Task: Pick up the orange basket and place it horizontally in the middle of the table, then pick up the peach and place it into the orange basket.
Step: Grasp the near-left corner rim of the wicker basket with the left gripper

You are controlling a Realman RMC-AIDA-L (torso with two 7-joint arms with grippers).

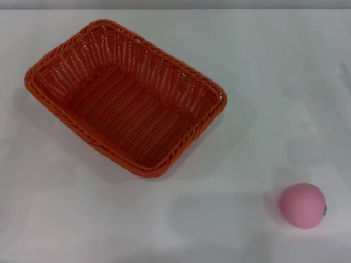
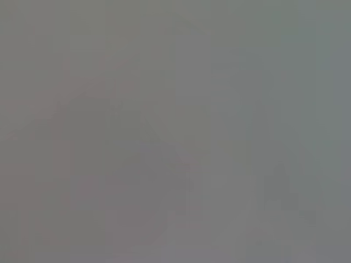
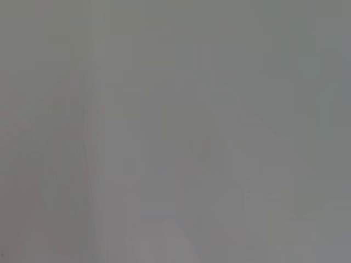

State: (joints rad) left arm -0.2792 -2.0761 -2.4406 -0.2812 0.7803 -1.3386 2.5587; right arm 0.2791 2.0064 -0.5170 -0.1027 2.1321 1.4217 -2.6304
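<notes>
Basically nothing done yet: orange basket [image 1: 125, 97] sits skewed at upper left of the head view on the table [image 1: 263, 66], empty; peach [image 1: 303, 205] lower right, well apart. Neither gripper shows, so grip state unknown.

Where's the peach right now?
In the head view the peach sits on the table, near front on the robot's right, apart from the orange basket.

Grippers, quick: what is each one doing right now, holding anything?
Left gripper: not in view, so grip state unknown.
Right gripper: not in view either.
The burnt orange woven basket and the small pink peach lie untouched on the white table.
</notes>
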